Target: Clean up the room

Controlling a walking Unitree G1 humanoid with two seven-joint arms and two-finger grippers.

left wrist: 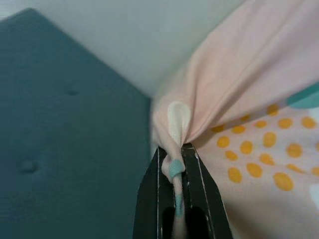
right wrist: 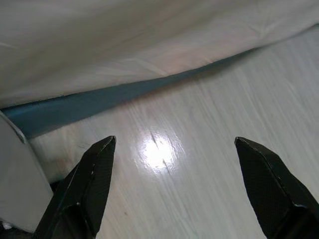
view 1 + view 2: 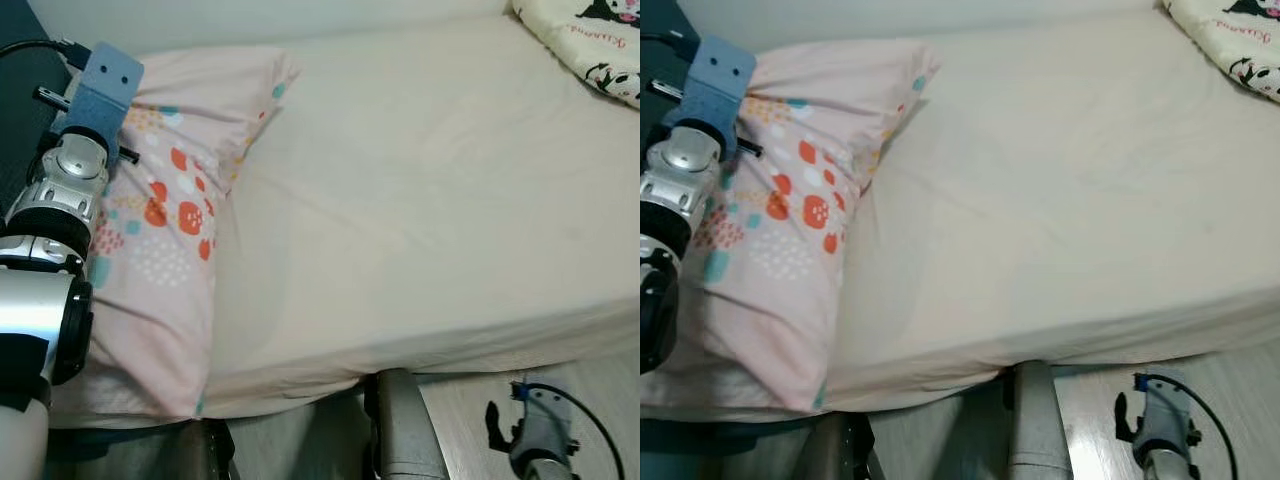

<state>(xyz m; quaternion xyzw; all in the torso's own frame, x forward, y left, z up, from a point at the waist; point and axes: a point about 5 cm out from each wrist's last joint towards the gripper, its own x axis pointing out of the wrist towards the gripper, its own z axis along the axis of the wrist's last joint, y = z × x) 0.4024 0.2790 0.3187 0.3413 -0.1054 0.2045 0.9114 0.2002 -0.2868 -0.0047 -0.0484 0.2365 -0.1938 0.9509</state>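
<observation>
The left arm (image 3: 55, 240) is raised and reaches forward, its end effector (image 1: 175, 172) clamped tight on a pinch of cloth between the two black fingers. The right arm hangs low, its end effector (image 2: 174, 184) spread wide apart.

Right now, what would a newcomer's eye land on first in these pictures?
The pink dotted pillow at the bed's left end, a fold of it pinched in the left hand beside the teal headboard. The right hand hangs open over the pale floor by the bed's edge.
</observation>
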